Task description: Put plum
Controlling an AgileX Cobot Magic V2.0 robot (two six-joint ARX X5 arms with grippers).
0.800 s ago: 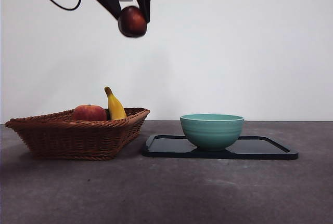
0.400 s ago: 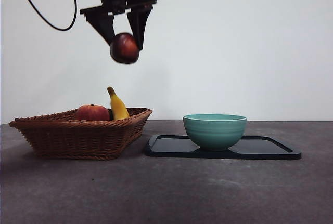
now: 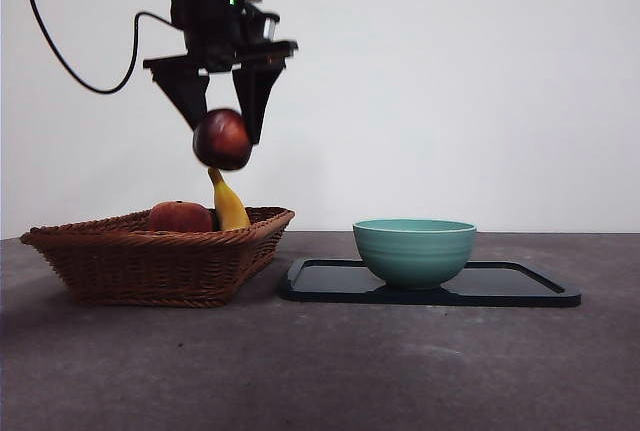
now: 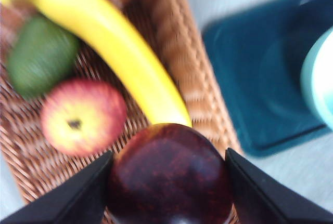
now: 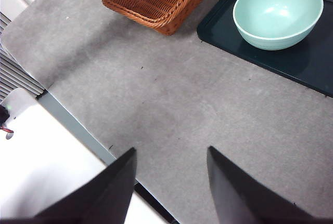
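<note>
Above wicker basket (grey tabletop): left gripper clamping plum.

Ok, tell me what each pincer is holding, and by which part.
The left pincer holds the plum by its two opposite sides, above the basket. The right pincer is open and holds nothing.

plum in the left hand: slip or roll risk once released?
The plum looks glossy and round, so probably slippery. The left hand holds it at two narrow contacts only. Dropped in the basket, it would likely roll toward the banana.
</note>
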